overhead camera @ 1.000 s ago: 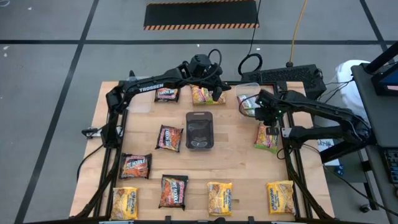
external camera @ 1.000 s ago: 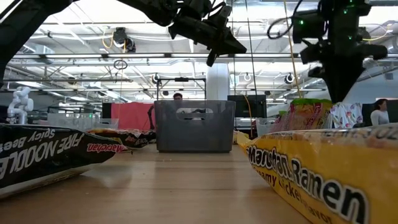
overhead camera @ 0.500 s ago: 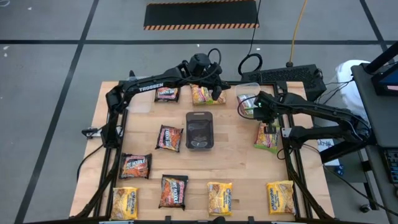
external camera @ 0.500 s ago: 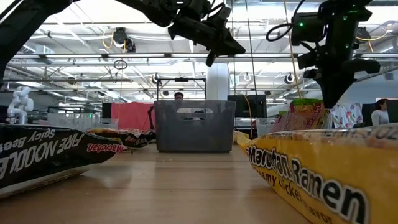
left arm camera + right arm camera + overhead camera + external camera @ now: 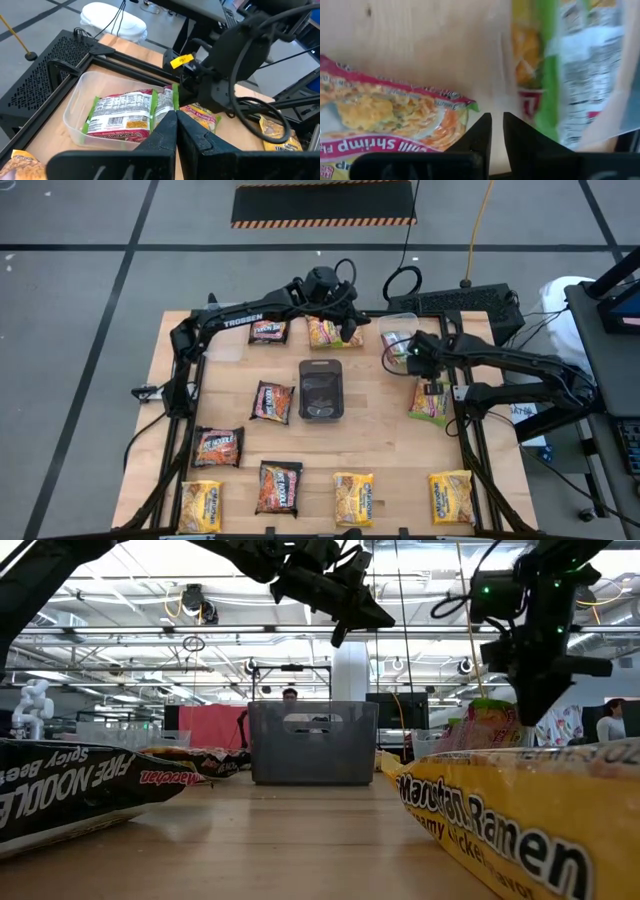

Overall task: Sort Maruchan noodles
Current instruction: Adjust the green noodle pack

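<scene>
Left arm: reaches across the far edge of the worktop (image 5: 380,470), wrist bent down.
Left tool (image 5: 350,333): fingers (image 5: 162,140) pressed together, holding nothing.
Right arm: stretched in from the worktop's right side, elbow outside its edge.
Right tool (image 5: 415,355): near the far right corner, narrow gap between fingers (image 5: 476,135), nothing between them.

A dark grey tray (image 5: 320,390) sits mid-frame on the wooden table (image 5: 380,450), ramen packets scattered around it. The left gripper (image 5: 350,330) hovers above-centre; the right gripper (image 5: 412,355) hangs beside a clear tub (image 5: 398,340).
</scene>
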`<action>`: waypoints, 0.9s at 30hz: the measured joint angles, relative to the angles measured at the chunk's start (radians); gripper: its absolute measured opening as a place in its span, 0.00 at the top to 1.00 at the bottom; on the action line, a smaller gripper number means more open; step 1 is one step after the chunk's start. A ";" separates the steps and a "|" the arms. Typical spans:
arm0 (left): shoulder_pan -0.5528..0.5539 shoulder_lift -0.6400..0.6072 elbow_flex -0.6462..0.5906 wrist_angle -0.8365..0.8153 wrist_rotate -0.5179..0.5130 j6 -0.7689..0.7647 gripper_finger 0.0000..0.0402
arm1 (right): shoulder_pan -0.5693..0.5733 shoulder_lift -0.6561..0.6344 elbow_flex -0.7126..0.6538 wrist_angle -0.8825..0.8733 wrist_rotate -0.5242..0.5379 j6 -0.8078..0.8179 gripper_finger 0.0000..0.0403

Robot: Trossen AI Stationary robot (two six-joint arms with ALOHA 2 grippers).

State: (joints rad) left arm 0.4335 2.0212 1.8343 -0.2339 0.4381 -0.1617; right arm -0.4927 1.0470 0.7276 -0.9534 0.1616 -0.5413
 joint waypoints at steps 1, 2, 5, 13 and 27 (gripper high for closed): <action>0.000 0.000 0.000 -0.001 0.000 0.002 0.99 | 0.000 0.000 -0.008 0.001 0.000 -0.002 0.87; 0.000 0.000 0.000 -0.001 0.000 0.003 0.99 | 0.002 0.000 -0.013 0.001 0.000 -0.002 0.85; 0.000 0.000 0.000 -0.001 0.000 0.003 0.99 | 0.003 0.000 -0.015 0.004 0.001 -0.002 0.82; 0.000 0.000 0.000 -0.001 0.000 0.002 0.99 | 0.004 -0.020 -0.015 -0.001 0.020 -0.005 0.75; 0.000 0.000 0.000 -0.001 0.000 0.002 0.99 | 0.004 -0.111 -0.015 -0.006 0.074 -0.033 0.74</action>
State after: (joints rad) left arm 0.4335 2.0212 1.8343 -0.2352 0.4381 -0.1600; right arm -0.4891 0.9362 0.7124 -0.9593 0.2356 -0.5748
